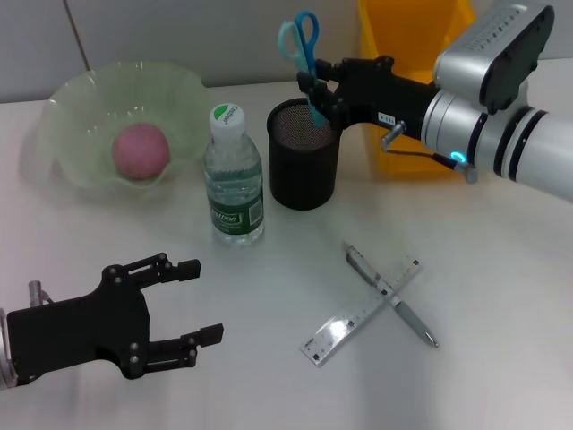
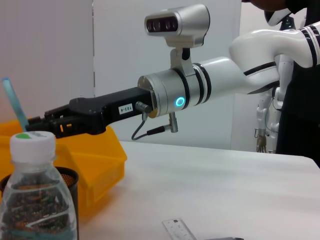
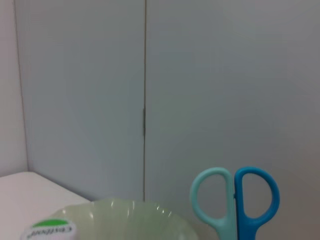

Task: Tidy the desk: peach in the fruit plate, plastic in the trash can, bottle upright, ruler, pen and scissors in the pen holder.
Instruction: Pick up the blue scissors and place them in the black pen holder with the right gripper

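Black mesh pen holder, clear glossy plastic bottle

Right arm reaches in from the right toward the far middle, its end effector clamped tight on what it carries. Left end effector waits near left, fingers spread wide, palm-side facing right.

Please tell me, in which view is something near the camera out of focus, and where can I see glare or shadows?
Left wrist view: the bottle, closest to the lens, is soft. Head view: the ruler shows glare near one end, and the pen holder casts a faint shadow on the table. Right wrist view: even light, the scissors are clear.
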Robot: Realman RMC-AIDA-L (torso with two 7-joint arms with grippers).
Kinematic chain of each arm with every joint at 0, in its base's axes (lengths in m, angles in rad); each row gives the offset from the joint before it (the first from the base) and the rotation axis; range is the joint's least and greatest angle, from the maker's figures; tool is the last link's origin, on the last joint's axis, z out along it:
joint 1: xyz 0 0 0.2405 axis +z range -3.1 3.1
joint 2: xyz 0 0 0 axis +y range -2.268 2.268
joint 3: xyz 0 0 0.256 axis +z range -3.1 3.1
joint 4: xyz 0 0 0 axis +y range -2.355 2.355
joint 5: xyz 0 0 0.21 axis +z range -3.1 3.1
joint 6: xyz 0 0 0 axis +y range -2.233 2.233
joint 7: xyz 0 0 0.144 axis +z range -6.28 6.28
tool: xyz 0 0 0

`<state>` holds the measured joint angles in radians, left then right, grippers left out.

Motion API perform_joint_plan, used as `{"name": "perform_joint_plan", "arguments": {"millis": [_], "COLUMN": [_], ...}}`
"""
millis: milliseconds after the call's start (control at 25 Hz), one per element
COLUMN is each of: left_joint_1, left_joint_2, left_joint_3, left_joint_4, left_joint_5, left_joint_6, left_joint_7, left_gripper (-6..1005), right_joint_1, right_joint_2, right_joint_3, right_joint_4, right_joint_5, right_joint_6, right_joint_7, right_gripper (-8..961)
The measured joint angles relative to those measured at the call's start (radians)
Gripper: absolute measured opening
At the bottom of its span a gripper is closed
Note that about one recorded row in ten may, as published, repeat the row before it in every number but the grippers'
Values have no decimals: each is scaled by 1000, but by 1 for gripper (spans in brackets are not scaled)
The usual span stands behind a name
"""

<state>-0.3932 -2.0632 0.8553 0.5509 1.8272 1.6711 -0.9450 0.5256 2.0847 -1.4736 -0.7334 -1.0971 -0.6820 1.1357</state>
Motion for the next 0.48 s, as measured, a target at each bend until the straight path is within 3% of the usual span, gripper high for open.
{"name": "perform_joint_plan", "arguments": {"millis": [480], "left_joint_1": [2], "left_joint_2": [-2], "left_joint_3": [2], "left_joint_4": [4], "left_joint_5": [0], "left_joint_6": [3], "left_joint_7": [0], "left_gripper": [808], "right_joint_1": [17], "right_joint_2": [-1], "right_joint_3": [3], "right_joint_4": [54], "right_joint_5": [2], "right_joint_6": [-22], "right_joint_7": [-1], "right_gripper": [239]}}
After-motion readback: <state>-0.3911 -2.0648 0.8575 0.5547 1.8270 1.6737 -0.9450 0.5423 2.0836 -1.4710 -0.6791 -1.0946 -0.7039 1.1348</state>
